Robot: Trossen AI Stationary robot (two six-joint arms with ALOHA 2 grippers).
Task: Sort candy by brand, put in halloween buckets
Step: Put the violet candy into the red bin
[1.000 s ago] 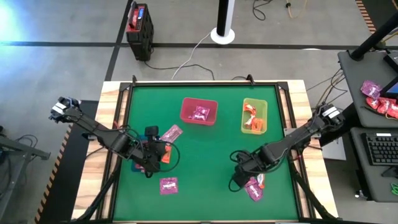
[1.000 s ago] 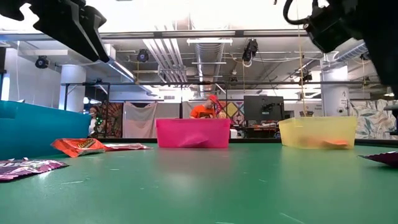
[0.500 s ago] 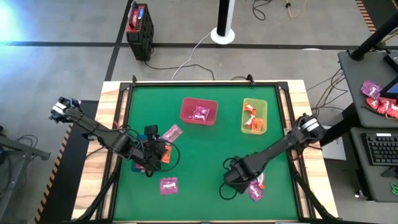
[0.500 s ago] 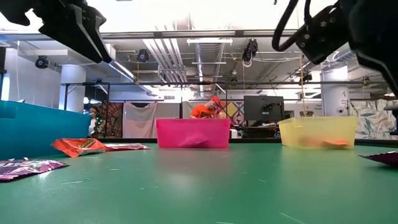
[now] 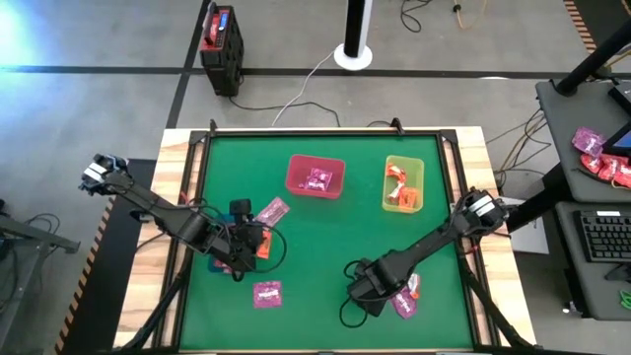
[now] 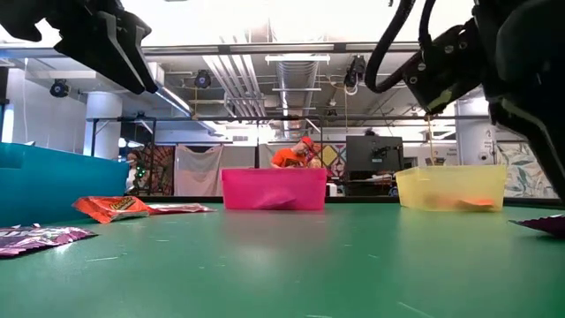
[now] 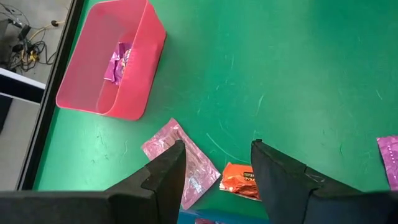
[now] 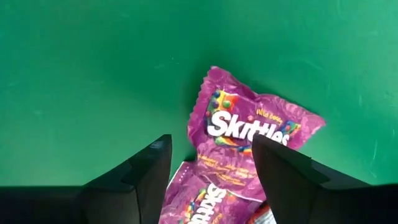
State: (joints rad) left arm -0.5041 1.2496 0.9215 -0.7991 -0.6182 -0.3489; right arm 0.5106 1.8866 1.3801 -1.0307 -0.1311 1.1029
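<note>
Right gripper point(image 8: 208, 165) open, nothing held, hovering over green mat point(image 5: 325, 237) with two magenta Skittles packets point(image 8: 255, 127) just ahead of its fingertips. Left gripper point(image 7: 214, 168) also open and empty above mat, pink packet point(image 7: 183, 162) and orange packet point(image 7: 239, 180) right below its fingers point(image 7: 165, 177). Pink bin point(image 7: 115, 65) farther ahead holds one magenta packet point(image 7: 118, 62); lime bin point(image 5: 402, 183) holds red and orange candy.

Blue bin point(image 5: 219, 262) under left arm
</note>
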